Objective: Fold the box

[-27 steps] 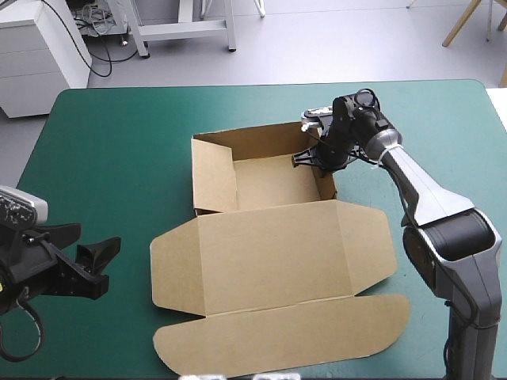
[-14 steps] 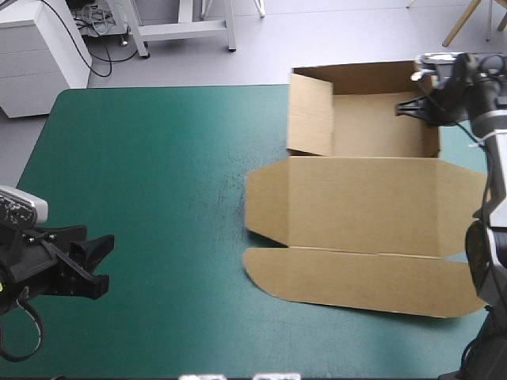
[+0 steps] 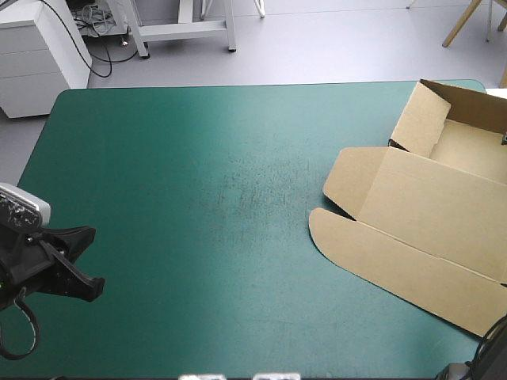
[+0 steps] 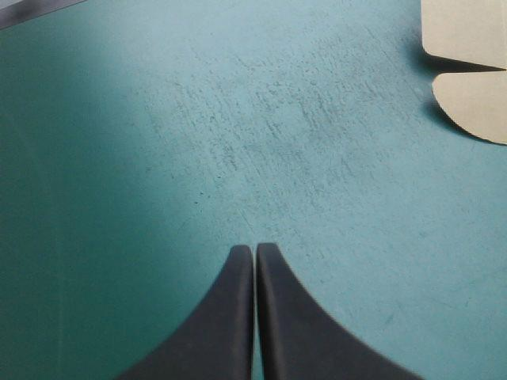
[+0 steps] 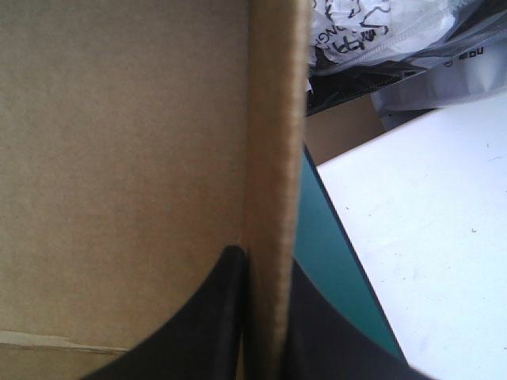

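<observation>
The brown box [image 3: 428, 206] lies at the table's right edge as an open tray, its lid and rounded flap flat toward the front, the whole sheet turned askew. In the right wrist view my right gripper [image 5: 265, 261] is shut on the tray's upright wall [image 5: 273, 119], one black finger on each side; the high view does not show this gripper. My left gripper [image 3: 79, 253] sits at the front left corner, far from the box. Its fingers meet in a point [image 4: 254, 247] over bare teal-green cover, with the lid's flap ends [image 4: 475, 103] far ahead of it.
The teal-green cover [image 3: 198, 198] stretches between the left gripper and the box. Beyond the table's right edge, a white surface [image 5: 420, 237] and some plastic bags [image 5: 380, 39] lie close to the held wall.
The right gripper has dragged the box from the table's middle to the right edge, turning it. The left gripper has gone from open to shut and drawn back slightly.
</observation>
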You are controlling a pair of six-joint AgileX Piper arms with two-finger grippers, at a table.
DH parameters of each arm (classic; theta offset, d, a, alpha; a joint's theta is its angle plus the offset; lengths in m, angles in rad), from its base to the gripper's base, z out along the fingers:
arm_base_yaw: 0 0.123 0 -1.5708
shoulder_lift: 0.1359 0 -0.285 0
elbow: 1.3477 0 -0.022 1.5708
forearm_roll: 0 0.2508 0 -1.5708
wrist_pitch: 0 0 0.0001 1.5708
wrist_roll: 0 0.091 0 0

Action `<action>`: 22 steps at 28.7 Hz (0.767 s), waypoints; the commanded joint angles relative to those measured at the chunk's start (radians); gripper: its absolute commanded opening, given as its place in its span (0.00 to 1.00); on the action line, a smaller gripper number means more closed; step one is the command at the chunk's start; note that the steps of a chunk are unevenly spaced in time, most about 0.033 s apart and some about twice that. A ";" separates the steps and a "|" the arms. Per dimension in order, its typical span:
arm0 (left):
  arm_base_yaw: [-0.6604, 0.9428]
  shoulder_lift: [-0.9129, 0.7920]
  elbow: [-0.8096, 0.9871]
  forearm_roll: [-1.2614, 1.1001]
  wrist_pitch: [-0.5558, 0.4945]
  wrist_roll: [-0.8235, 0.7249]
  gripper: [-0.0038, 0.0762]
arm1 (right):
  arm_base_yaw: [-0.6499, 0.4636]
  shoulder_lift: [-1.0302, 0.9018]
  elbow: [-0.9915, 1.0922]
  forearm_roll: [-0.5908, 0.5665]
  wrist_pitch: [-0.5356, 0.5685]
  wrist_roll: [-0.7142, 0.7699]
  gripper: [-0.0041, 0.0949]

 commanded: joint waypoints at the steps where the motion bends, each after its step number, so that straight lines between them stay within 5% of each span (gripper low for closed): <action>1: -0.005 0.002 -0.017 -0.003 0.018 0.016 0.04 | -0.020 -0.062 -0.038 0.001 0.000 -0.038 0.42; 3: -0.005 0.002 -0.011 -0.005 0.016 0.027 0.04 | -0.022 -0.062 -0.038 0.016 0.000 -0.053 0.69; 4: -0.005 0.002 -0.004 -0.005 0.016 0.038 0.04 | -0.020 -0.062 -0.039 0.015 0.000 -0.053 0.91; 6: -0.005 0.002 0.005 -0.003 0.012 0.043 0.04 | -0.020 -0.064 -0.039 0.013 0.000 -0.051 1.00; 11: -0.005 0.002 0.041 -0.003 -0.010 0.045 0.04 | -0.020 -0.138 -0.037 0.045 0.001 -0.051 0.98; 17: -0.005 0.002 0.072 -0.003 -0.054 0.045 0.04 | 0.001 -0.319 -0.003 0.219 0.001 -0.065 0.95; 19: -0.005 -0.003 0.076 -0.014 -0.100 0.049 0.04 | 0.032 -0.396 0.043 0.231 0.000 -0.061 0.86; 22: -0.005 -0.026 0.090 -0.029 -0.168 0.071 0.04 | 0.103 -0.499 0.115 0.231 0.000 -0.063 0.60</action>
